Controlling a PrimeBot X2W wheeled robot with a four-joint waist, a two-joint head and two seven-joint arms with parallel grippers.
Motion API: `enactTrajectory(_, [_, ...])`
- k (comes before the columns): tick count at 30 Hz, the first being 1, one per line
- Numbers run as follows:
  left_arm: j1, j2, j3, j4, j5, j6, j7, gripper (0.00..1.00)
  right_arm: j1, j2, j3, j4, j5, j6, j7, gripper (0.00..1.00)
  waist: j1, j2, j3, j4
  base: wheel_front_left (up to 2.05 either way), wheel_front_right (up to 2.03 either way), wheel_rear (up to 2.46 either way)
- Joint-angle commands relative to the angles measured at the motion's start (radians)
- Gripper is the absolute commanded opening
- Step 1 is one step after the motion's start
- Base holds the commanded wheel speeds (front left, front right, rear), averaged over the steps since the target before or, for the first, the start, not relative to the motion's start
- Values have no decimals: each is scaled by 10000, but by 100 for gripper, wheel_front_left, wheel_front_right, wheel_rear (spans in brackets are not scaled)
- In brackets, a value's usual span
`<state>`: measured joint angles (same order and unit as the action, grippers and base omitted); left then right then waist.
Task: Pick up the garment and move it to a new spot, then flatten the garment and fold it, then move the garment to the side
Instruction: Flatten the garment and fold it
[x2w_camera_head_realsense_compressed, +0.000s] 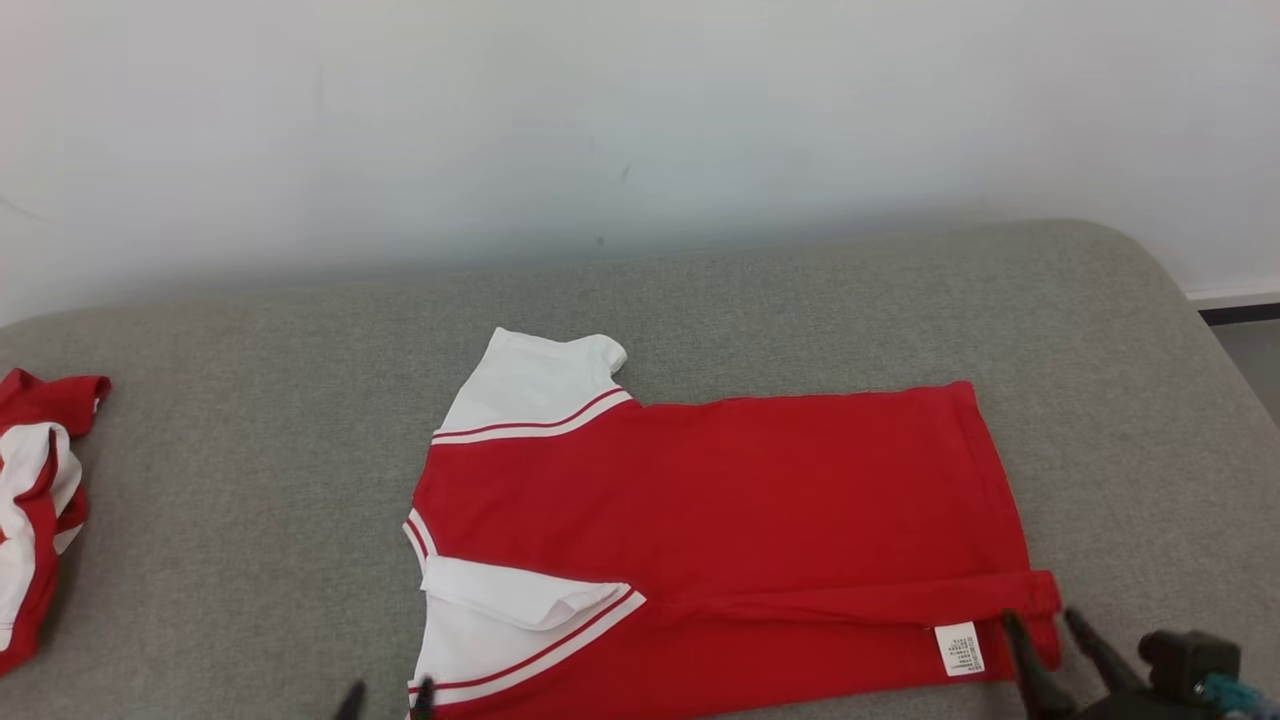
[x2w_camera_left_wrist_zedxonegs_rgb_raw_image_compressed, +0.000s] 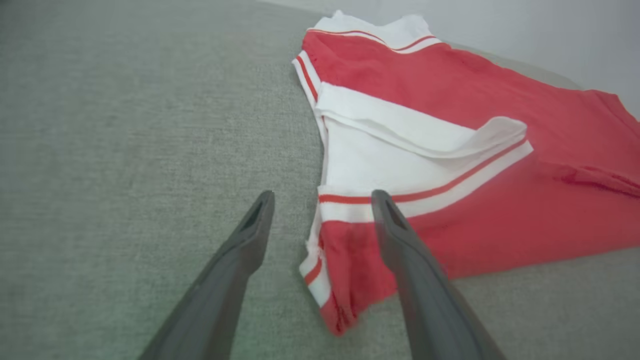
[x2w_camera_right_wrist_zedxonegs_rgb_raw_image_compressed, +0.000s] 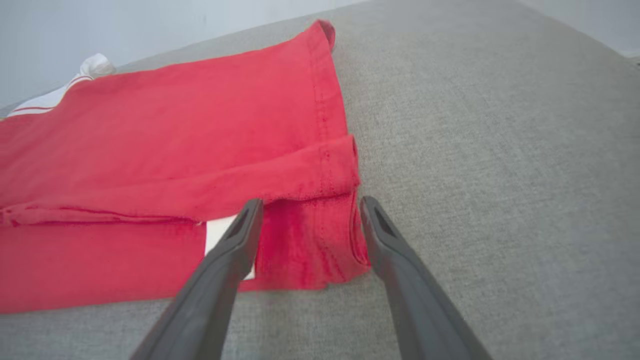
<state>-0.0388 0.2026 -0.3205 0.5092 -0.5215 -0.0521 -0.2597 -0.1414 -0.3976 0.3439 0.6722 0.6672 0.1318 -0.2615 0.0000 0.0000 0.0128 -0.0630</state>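
From the head: red garment (x2w_camera_head_realsense_compressed: 720, 500) with white sleeves, laid flat on the grey cushion (x2w_camera_head_realsense_compressed: 250, 480), about the middle and toward the near edge; collar end to the left, hem to the right; a long fold running along its near side, with a white label (x2w_camera_head_realsense_compressed: 958, 648) showing by the hem; left gripper (x2w_camera_head_realsense_compressed: 388, 690) at the bottom edge, just at the near sleeve corner; right gripper (x2w_camera_head_realsense_compressed: 1041, 616) at the lower right, at the near hem corner; a second red and white garment (x2w_camera_head_realsense_compressed: 35, 500) crumpled at the far left, well apart; white wall (x2w_camera_head_realsense_compressed: 640, 120) behind.

From the left wrist: left gripper (x2w_camera_left_wrist_zedxonegs_rgb_raw_image_compressed: 324, 195) with fingers spread wide, grasping nothing; between them the striped corner of the garment (x2w_camera_left_wrist_zedxonegs_rgb_raw_image_compressed: 450, 90), resting on the cushion (x2w_camera_left_wrist_zedxonegs_rgb_raw_image_compressed: 125, 125); one finger over bare cushion, the other over the red cloth; white sleeve (x2w_camera_left_wrist_zedxonegs_rgb_raw_image_compressed: 400, 125) folded inward upon the body.

From the right wrist: right gripper (x2w_camera_right_wrist_zedxonegs_rgb_raw_image_compressed: 311, 200) likewise spread wide and holding nothing; hem corner of the garment (x2w_camera_right_wrist_zedxonegs_rgb_raw_image_compressed: 175, 115) lying loose between the fingers; label (x2w_camera_right_wrist_zedxonegs_rgb_raw_image_compressed: 215, 235) partly hidden behind one finger; bare cushion (x2w_camera_right_wrist_zedxonegs_rgb_raw_image_compressed: 500, 150) on the right of this view.
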Motion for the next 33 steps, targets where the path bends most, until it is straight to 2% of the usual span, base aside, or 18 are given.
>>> enactTrajectory(1, [71,65,216,-279,228,81,-62,100,-36,-73,-168,-260,-170,-24,-45,100,0,0,0,22,0,0,0])
enactTrajectory(2, [215,4,614,-935,582,197,-48,100,138,-69,-665,-717,-425,-24,-45,100,0,0,7,70,0,0,0])
enactTrajectory(7, [589,-368,1646,-2396,1619,284,-50,100,546,450,-1792,-1843,-1438,-24,-34,100,0,0,-3,211,0,0,0])
enactTrajectory(13, [1005,-943,2779,-3393,2745,27,-51,100,1075,1243,-2599,-2919,-2628,-24,-34,100,0,0,26,308,0,0,0])
enactTrajectory(19, [1349,-1356,3725,-4234,3524,-123,-52,100,1688,2287,-3659,-4042,-3055,-24,-33,100,0,0,76,405,0,0,0])
enactTrajectory(26, [1510,-1513,3867,-4118,3907,-290,-53,100,2160,2827,-3550,-4643,-3421,-24,-34,100,0,0,190,449,0,0,0])
enactTrajectory(33, [1061,-1527,3809,-4013,3579,-319,-53,100,1968,2857,-3468,-4683,-3455,-24,-34,100,0,0,413,354,0,0,0])
